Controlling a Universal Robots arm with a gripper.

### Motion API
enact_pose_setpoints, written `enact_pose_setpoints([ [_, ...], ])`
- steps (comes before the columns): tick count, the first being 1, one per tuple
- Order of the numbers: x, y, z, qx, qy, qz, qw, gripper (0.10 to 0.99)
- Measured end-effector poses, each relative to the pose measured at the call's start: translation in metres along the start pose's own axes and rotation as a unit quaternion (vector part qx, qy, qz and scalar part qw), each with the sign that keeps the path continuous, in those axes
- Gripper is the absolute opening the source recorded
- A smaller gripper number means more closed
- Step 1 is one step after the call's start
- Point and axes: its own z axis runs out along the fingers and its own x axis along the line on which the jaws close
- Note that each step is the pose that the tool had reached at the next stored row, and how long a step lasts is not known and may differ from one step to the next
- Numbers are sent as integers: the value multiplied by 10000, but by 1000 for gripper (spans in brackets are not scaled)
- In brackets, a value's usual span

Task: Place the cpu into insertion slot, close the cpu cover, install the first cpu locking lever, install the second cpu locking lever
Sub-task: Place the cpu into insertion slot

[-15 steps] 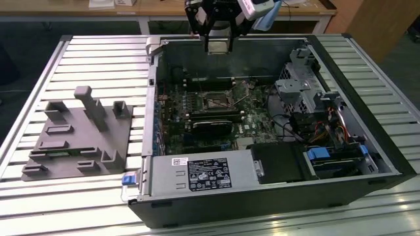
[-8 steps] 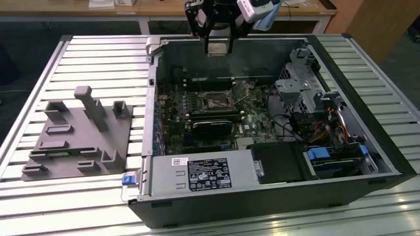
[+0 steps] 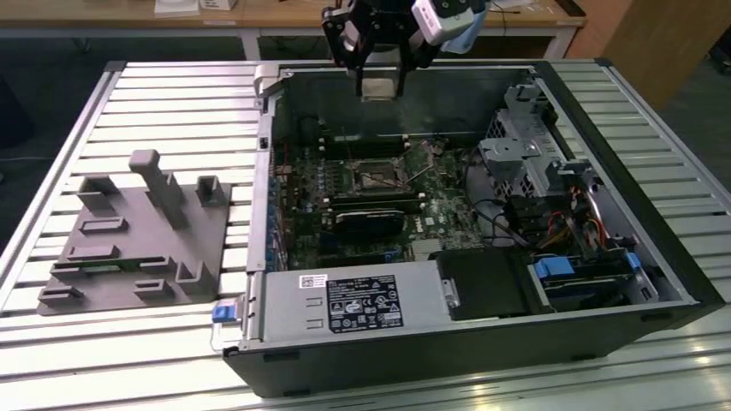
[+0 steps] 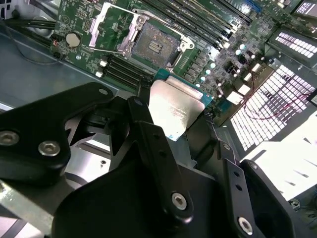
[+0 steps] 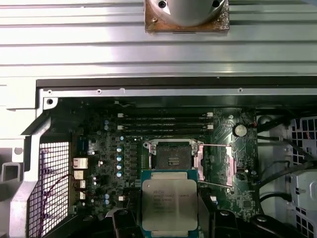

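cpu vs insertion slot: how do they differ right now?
The cpu shows a silver top; the insertion slot has a dark centre. The cpu is clamped in the gripper above the board; the insertion slot sits on the board, empty, its cpu cover swung open. Both are square, similar in footprint.

cpu [image 5: 169, 205] had a smooth satin silver metal lid, green board edge | insertion slot [image 5: 172, 157] was dark matt inside, bright metal rim | cpu cover [image 4: 97, 25] was bare shiny metal | gripper [image 4: 176, 111] was matt black | bench [image 3: 171, 94] was ribbed, glossy aluminium | fixture [image 3: 137, 248] was matt grey plastic
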Motion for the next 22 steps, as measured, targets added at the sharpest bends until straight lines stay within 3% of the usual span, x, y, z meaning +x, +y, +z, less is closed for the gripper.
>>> enact_pose_setpoints([
  [14,-2,-8,85,26,-1,1,10000,541],
  [22,-3,-16,172,32,-1,1,10000,541],
])
